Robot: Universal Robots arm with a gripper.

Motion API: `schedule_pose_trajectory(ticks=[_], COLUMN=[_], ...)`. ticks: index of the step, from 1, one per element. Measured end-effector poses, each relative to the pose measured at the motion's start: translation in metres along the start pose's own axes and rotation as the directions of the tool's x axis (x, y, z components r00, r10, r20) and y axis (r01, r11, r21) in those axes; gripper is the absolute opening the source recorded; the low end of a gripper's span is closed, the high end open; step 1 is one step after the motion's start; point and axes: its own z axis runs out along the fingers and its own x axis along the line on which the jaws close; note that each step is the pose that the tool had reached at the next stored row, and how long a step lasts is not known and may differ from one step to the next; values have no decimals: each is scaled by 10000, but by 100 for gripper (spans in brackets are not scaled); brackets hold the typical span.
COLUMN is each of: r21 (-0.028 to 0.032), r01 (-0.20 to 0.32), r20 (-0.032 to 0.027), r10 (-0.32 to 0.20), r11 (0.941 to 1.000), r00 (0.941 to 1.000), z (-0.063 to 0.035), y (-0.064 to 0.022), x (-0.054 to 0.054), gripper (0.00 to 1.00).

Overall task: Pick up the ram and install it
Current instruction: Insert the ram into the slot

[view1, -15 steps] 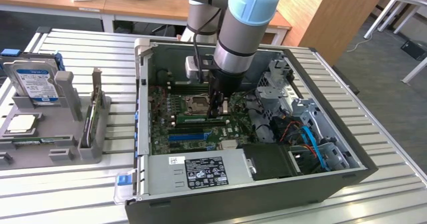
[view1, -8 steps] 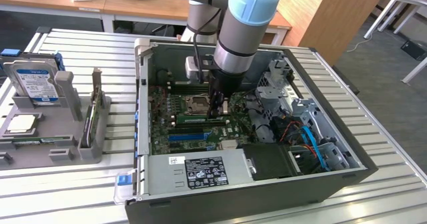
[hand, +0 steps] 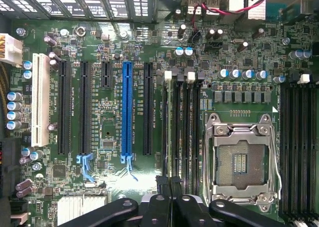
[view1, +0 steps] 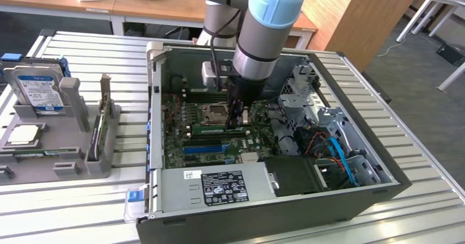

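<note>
Jaws are pinching the ram [view1: 212,129], nearly together, as we are seating it beside the CPU socket [view1: 215,112]; latching likely needs straight, even pressure.

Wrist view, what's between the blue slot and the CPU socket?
In the wrist view, a black expansion slot and a bank of black memory slots lie between the blue slot and the CPU socket.

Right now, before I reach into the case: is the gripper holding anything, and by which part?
Cannot be told. The gripper is shut at one end of the memory stick; whether it grips or just presses is unclear.
</note>
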Motion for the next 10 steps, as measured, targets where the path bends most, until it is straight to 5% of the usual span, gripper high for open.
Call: schedule_pose_trajectory(ticks=[10], r21=[0], r01=[-6], r20=[1], r10=[6], r11=[10000], r00=[10000], z=[4], y=[1], x=[-1], gripper=[12])
